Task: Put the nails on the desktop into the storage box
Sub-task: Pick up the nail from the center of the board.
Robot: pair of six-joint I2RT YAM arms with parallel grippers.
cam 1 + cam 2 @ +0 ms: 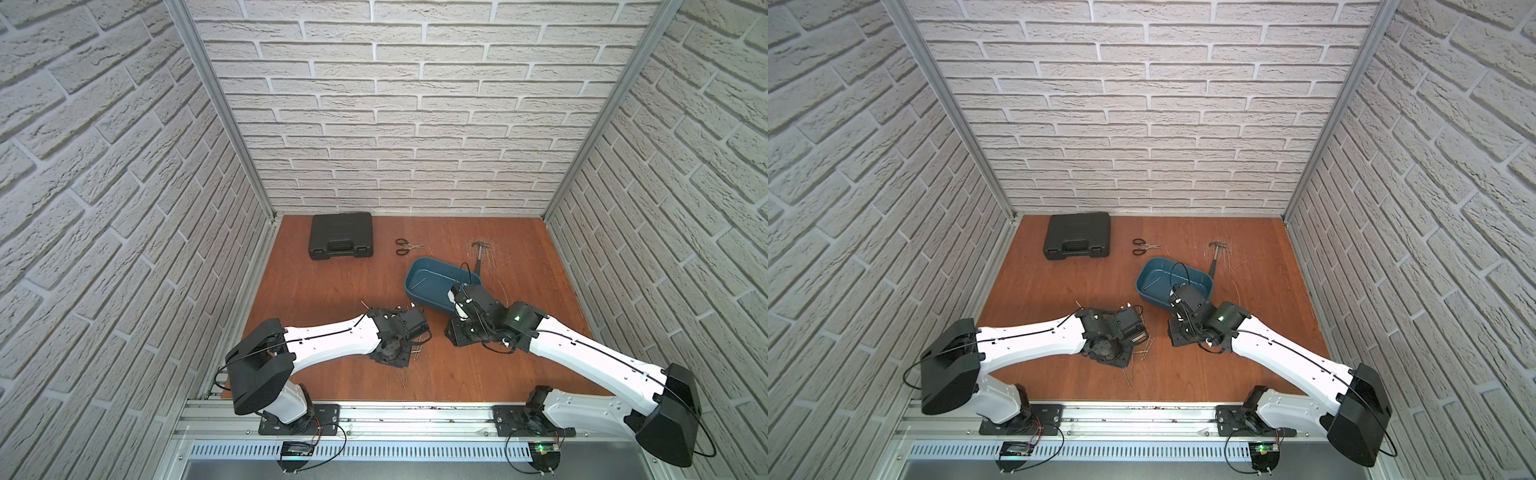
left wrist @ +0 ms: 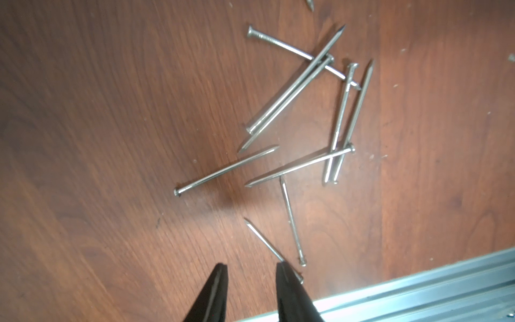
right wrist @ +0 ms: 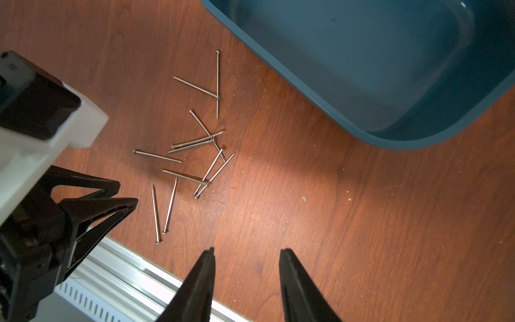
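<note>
I judge this to be the picking step, early in the job. A single nail (image 1: 418,284) lies in the box (image 3: 362,61), which sits right of centre at middle depth. The other nails (image 2: 295,79) are scattered on the surface (image 2: 97,139), near the front edge and left of centre.

My left fingers (image 2: 216,287) hang low over the near end of that scatter. They stand apart with nothing between them. One loose nail (image 2: 264,239) runs up to the outer side of one finger. I cannot quite tell from the wrist view whether it touches the tip or slips under it, but it is not gripped.

My right fingers (image 3: 202,284) are spread and empty too, hovering over bare wood to the right of the nails, with the box just beyond them on the far side.

For the next move, I think the left fingers should shift sideways until that loose nail lies between them, crossing its shaft. Then they should go right down to the wood before closing, since the nail is thin and lies flat. Taking a lone nail looks safer than taking one from the crossed bunch farther off. After that it must be carried right and far, over the low wall of the box, and let go. My right arm sits on that route, so the two will need to keep apart.
</note>
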